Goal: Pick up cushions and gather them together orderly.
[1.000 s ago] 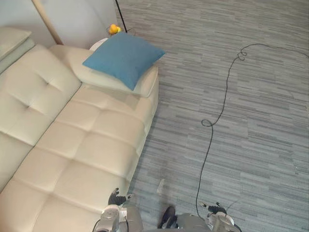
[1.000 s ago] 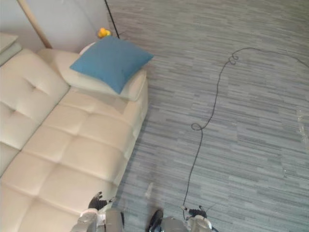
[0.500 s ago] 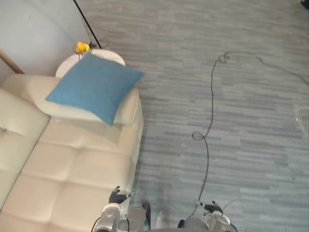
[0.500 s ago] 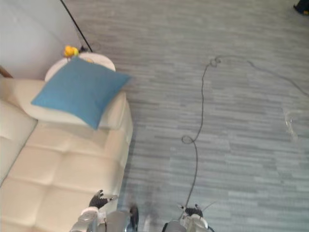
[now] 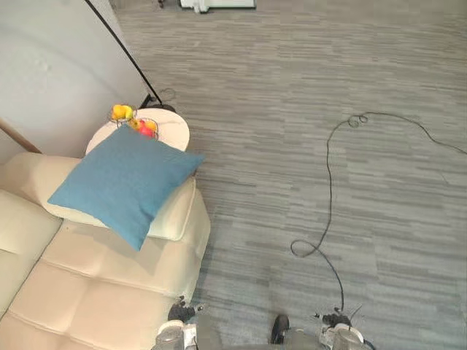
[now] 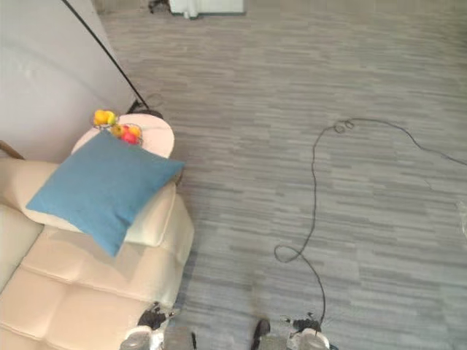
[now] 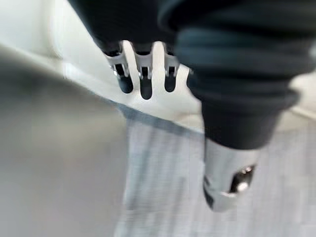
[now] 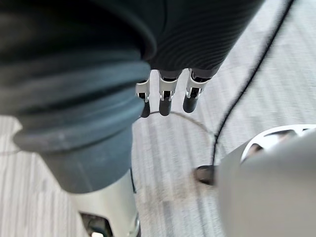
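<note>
The left hand (image 5: 177, 313) and right hand (image 5: 334, 319) are held low, fingers (image 7: 143, 79) loose and empty. A blue square cushion (image 5: 120, 182) is laid on the cream leather sofa (image 5: 109, 292).

The cushion (image 5: 124, 182) lies on the arm of the sofa (image 5: 95, 292), at its far end. Just behind it stands a small round surface (image 5: 174, 135) with fruit (image 5: 122, 112) on it. The floor (image 5: 328, 109) is to the right.
</note>
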### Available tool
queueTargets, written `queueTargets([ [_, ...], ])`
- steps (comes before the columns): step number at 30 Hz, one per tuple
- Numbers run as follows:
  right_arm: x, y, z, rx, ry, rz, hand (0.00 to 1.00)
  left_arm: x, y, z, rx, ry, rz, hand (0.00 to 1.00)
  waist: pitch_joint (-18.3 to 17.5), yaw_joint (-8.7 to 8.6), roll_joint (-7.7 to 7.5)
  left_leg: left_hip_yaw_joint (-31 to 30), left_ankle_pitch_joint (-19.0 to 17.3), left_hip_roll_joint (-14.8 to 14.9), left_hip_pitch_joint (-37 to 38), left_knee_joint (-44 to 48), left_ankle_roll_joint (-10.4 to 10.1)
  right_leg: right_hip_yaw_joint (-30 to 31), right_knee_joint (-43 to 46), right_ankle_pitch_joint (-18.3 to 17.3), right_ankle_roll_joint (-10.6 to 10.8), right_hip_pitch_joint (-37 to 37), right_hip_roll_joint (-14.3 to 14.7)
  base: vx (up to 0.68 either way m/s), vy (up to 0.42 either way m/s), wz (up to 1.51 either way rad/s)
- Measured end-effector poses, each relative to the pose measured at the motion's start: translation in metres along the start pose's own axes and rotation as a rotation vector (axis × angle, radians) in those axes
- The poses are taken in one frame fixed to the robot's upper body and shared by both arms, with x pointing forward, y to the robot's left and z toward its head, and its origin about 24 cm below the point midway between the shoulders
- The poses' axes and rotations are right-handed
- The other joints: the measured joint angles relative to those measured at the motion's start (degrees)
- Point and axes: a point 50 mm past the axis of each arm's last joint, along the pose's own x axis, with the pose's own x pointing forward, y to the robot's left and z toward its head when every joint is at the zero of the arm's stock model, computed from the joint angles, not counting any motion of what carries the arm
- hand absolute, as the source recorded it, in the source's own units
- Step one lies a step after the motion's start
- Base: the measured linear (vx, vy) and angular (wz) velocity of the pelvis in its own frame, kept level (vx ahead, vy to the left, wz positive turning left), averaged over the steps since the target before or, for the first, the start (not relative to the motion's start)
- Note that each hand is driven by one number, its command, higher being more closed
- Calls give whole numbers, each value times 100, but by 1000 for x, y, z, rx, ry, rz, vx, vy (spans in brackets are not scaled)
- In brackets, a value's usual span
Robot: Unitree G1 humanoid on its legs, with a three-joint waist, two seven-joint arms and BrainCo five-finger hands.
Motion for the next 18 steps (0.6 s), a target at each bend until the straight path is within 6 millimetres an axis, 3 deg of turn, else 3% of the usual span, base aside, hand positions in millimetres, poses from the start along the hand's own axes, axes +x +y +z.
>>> queueTargets([
  [2, 1, 1, 5, 3, -13, -2, 0, 1, -2, 5, 6, -16, -7, 0, 13, 56, -16, 554, 125, -269, -174, -1576, 52, -136, -128, -51, 88, 217, -33, 454, 11, 23],
  [3, 1, 0, 6, 5, -15, -6, 0, 2, -2, 8, 10, -22, -7, 0, 38, 78, -51, 1097, 512, -446, -139, -2592, 138, -309, -185, -124, 197, 380, -94, 352, 50, 34],
  [5, 1, -1, 5, 7, -14, -10, 0, 2, -3, 7, 14, -16, -10, 0, 31, 82, -43, 1757, 1144, -523, -14, -3375, 272, -446, -230, -268, 389, 595, -92, 412, 78, 33],
  [6, 1, 0, 5, 10, -14, -7, 0, 3, -1, 9, 21, -19, -6, 0, 41, 103, -96, 1891, 1347, -611, 82, -3387, 840, -448, -267, -374, 518, 757, -150, 489, 104, 26],
  [7, 0, 5, 3, 11, -7, 7, 0, 4, 4, 11, 36, -24, 4, 0, 30, 101, -275, 1866, 1182, -753, 110, -3325, 807, -487, -277, -378, 551, 817, -269, 476, 97, 29],
  [8, -1, 11, 4, 17, -14, 23, 0, 5, 8, 12, 40, -25, 12, 0, 29, 101, -374, 1737, 926, -867, 115, -3182, 899, -551, -125, -367, 580, 874, -368, 558, 131, 34],
  [9, -1, 11, 2, 18, -10, 23, 0, 5, 8, 12, 43, -22, 12, 0, 25, 99, -376, 1708, 745, -854, 157, -3021, 903, -584, 289, -411, 660, 828, -472, 543, 168, 39],
  [12, -2, 12, 0, 9, -4, 33, 0, 5, 9, 9, 53, -5, 13, 0, 25, 60, -364, 1359, 307, -874, 606, -2719, 924, -305, 3204, -426, 1160, 55, -1001, 451, 143, 59],
  [13, -2, 12, -1, 7, -4, 33, 0, 5, 9, 7, 61, 8, 11, 0, 35, 14, -353, 1022, 260, -949, 885, -2805, 919, -224, 4255, -529, 1049, -302, -1064, 492, 59, 99],
  [14, -2, 12, -1, 8, -4, 33, 0, 5, 9, 5, 62, 13, 12, 0, 42, -4, -341, 843, 260, -992, 1105, -2940, 918, -236, 4539, -626, 955, -449, -1067, 383, 12, 96],
  [17, -2, 12, 1, 13, -15, 33, 0, 4, 8, 2, 60, 22, 12, 0, 61, -19, -311, 297, 261, -1127, 1650, -3326, 912, -195, 4078, -828, 680, -898, -1037, 306, -45, 94],
  [18, -2, 11, 1, 15, -20, 32, 0, 4, 7, 3, 58, 19, 10, 0, 62, -27, -309, 155, 248, -1144, 1691, -3370, 891, -117, 3872, -827, 676, -989, -1001, 261, -116, 110],
])
